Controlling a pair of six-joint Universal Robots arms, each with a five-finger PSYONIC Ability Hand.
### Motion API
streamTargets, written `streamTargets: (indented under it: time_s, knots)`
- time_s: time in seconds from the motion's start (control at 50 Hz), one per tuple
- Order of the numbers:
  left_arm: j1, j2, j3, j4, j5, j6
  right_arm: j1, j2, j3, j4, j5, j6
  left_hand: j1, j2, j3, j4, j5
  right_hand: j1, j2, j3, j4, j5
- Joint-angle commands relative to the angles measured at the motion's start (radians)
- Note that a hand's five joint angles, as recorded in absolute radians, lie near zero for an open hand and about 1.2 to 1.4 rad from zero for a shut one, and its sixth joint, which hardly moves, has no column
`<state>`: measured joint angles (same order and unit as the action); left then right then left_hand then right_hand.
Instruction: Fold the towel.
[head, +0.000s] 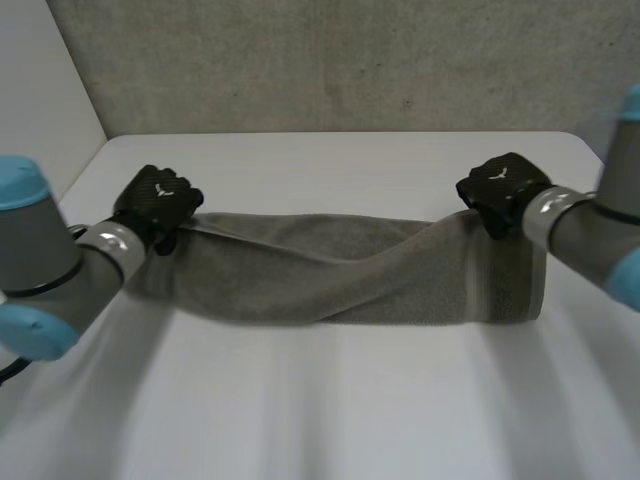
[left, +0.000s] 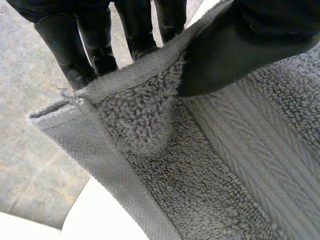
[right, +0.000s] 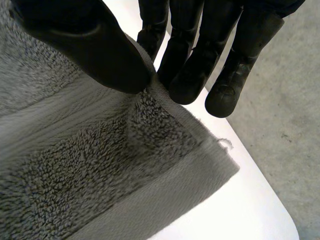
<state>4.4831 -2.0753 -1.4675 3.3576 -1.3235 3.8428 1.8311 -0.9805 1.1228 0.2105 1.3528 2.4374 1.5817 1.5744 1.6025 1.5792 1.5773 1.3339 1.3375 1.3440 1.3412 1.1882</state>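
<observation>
While both hands pinch its near corners, you're mid-fold on the towel (head: 340, 275).

Head view: the towel stretches as a long band across the middle of the frame on the white table (head: 330, 410), twisted near its centre. Your left hand (head: 155, 205) has the end at centre left, your right hand (head: 500, 190) the end at centre right. Left wrist view: thumb (left: 240, 45) pressed onto the terry, fingers (left: 65, 45) behind the hem, clamped on a corner. Right wrist view: same story, thumb (right: 90, 45) and fingers (right: 185, 70) nipping the hemmed corner of the towel (right: 100, 170). I'd judge the lengthwise fold is in hand. Next, carry both corners toward the top of the frame together, level, keeping the edge taut so that twist drops out before you lay it down.
</observation>
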Motion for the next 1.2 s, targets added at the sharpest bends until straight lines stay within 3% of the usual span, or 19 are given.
streamTargets:
  time_s: [0.02, 0.1, 0.34, 0.4, 0.42, 0.44, 0.46, 0.48, 0.5, 0.52, 0.7, 0.78, 0.88, 0.94, 1.0, 1.08, 1.1, 1.2]
  knots:
    - [-0.038, -0.248, 0.293, -0.003, -0.100, 0.000, 0.042, 0.210, -0.172, -0.094, 0.121, -0.008, -0.185, -0.178, -0.206, -0.183, -0.356, 0.062, 0.059, 0.052, 0.055, 0.034]
    - [-0.038, -0.392, 0.485, -0.021, -0.163, 0.004, 0.043, 0.310, -0.257, -0.160, 0.131, -0.009, -0.185, -0.178, -0.206, -0.183, -0.356, 0.062, 0.059, 0.052, 0.055, 0.034]
    - [-0.038, -0.574, 0.740, -0.130, -0.241, 0.035, 0.045, 0.488, -0.448, -0.255, 0.138, -0.006, -0.185, -0.178, -0.206, -0.183, -0.356, 0.062, 0.059, 0.052, 0.055, 0.034]
    - [-0.038, -0.591, 0.759, -0.145, -0.269, 0.035, 0.046, 0.509, -0.475, -0.257, 0.140, -0.008, -0.244, -0.236, -0.265, -0.241, -0.414, 0.052, 0.048, 0.042, 0.045, 0.023]
    - [-0.038, -0.595, 0.759, -0.148, -0.278, 0.035, 0.047, 0.510, -0.475, -0.257, 0.140, -0.008, -0.354, -0.347, -0.375, -0.352, -0.524, 0.052, 0.048, 0.042, 0.044, 0.023]
    - [-0.038, -0.595, 0.759, -0.149, -0.278, 0.035, 0.048, 0.519, -0.483, -0.255, 0.141, -0.006, -0.355, -0.348, -0.376, -0.353, -0.525, -0.599, -0.603, -0.609, -0.607, -0.628]
    - [-0.038, -0.598, 0.757, -0.155, -0.283, 0.037, 0.050, 0.523, -0.485, -0.255, 0.141, -0.005, -0.629, -0.621, -0.649, -0.626, -0.799, -1.159, -1.163, -1.169, -1.167, -1.188]
    - [-0.038, -0.598, 0.753, -0.162, -0.286, 0.035, 0.050, 0.523, -0.485, -0.255, 0.141, -0.005, -1.122, -1.115, -1.143, -1.120, -1.293, -1.159, -1.163, -1.169, -1.167, -1.188]
    - [-0.038, -0.598, 0.753, -0.162, -0.286, 0.035, 0.051, 0.525, -0.486, -0.252, 0.137, -0.005, -1.127, -1.120, -1.148, -1.125, -1.297, -1.159, -1.163, -1.169, -1.167, -1.188]
    - [-0.038, -0.598, 0.753, -0.170, -0.287, 0.034, 0.051, 0.525, -0.486, -0.252, 0.137, -0.005, -1.407, -1.400, -1.428, -1.405, -1.577, -1.159, -1.163, -1.169, -1.167, -1.188]
    - [-0.035, -0.543, 0.756, -0.178, -0.333, -0.035, 0.053, 0.414, -0.445, -0.241, 0.129, 0.084, -1.407, -1.400, -1.428, -1.405, -1.577, -1.159, -1.163, -1.169, -1.167, -1.188]
    - [-0.025, -0.502, 0.750, -0.181, -0.344, -0.112, 0.039, 0.226, -0.321, -0.238, 0.124, 0.213, -1.407, -1.400, -1.428, -1.405, -1.577, -1.159, -1.163, -1.169, -1.167, -1.188]
    - [-0.007, -0.384, 0.678, -0.187, -0.332, -0.290, 0.037, 0.045, -0.151, -0.237, 0.112, 0.261, -1.407, -1.400, -1.428, -1.405, -1.577, -1.159, -1.163, -1.169, -1.167, -1.188]
    - [-0.001, -0.342, 0.636, -0.185, -0.324, -0.325, 0.036, -0.039, -0.045, -0.220, 0.104, 0.259, -1.407, -1.400, -1.428, -1.405, -1.577, -1.159, -1.163, -1.169, -1.167, -1.188]
    - [0.002, -0.258, 0.532, -0.184, -0.298, -0.365, 0.031, -0.084, 0.044, -0.154, 0.098, 0.256, -1.407, -1.400, -1.428, -1.405, -1.577, -1.159, -1.163, -1.169, -1.167, -1.188]
    - [0.002, -0.131, 0.351, -0.164, -0.188, -0.378, 0.022, -0.098, 0.141, -0.062, 0.092, 0.247, -1.407, -1.400, -1.428, -1.405, -1.577, -1.159, -1.163, -1.169, -1.167, -1.188]
    - [0.002, -0.087, 0.284, -0.150, -0.145, -0.381, 0.022, -0.098, 0.141, -0.062, 0.092, 0.247, -1.407, -1.400, -1.428, -1.405, -1.577, -1.159, -1.163, -1.169, -1.167, -1.188]
    - [-0.001, 0.010, 0.101, -0.060, -0.085, -0.397, -0.004, -0.090, 0.216, -0.072, 0.088, 0.241, -1.407, -1.400, -1.428, -1.405, -1.577, -1.159, -1.163, -1.169, -1.167, -1.188]
